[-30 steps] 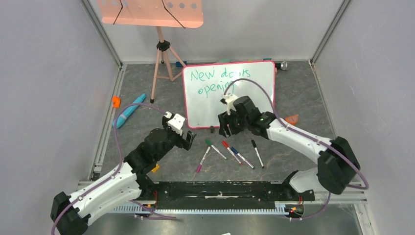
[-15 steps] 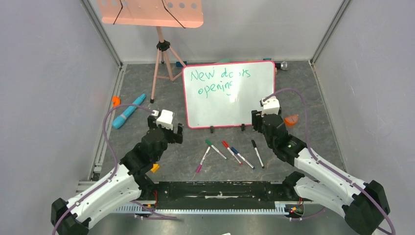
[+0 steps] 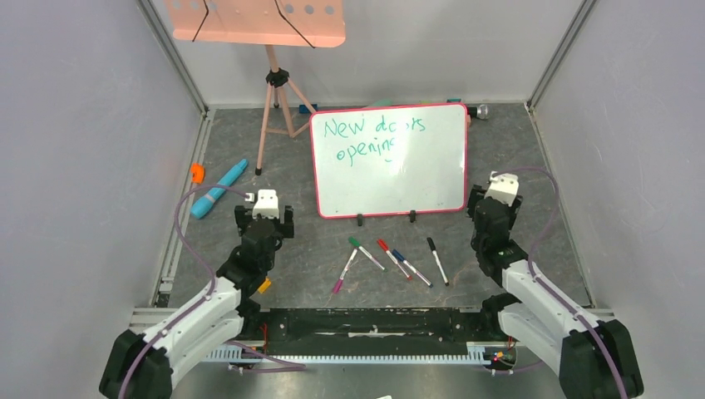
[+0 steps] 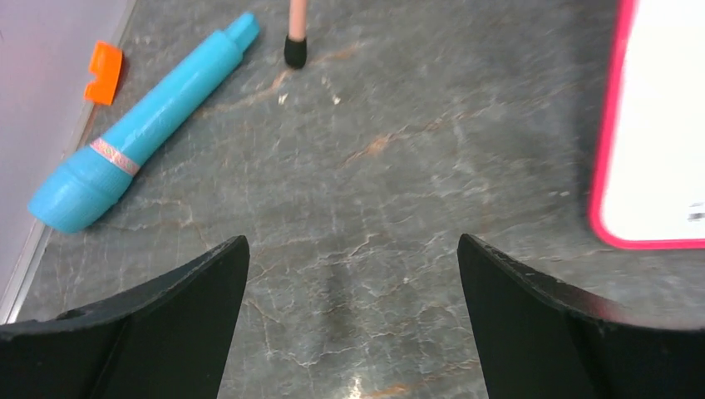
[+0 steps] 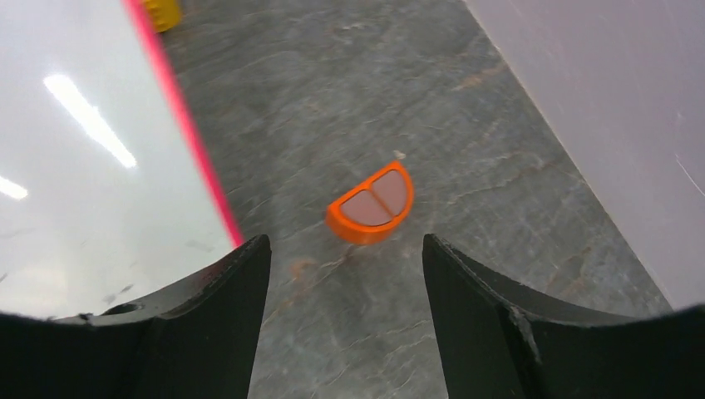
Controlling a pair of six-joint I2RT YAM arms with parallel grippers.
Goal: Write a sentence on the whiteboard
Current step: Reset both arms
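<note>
You have the whiteboard (image 3: 399, 179) standing between your left gripper (image 3: 264, 220) and right gripper (image 3: 494, 204) (both open, holding nothing), and the right one is nearer.

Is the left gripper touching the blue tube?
Apart. The left wrist view shows bare grey floor between the open left gripper and the blue tube, which lies off to its left.

We see a dark grey, stone-veined floor (image 3: 532, 166) enclosed by plain, pale grey walls (image 3: 83, 125) that meet at metal corner posts (image 3: 176, 62). At the back we note a salmon perforated tray (image 3: 249, 21) on a tripod (image 3: 277, 79).
</note>
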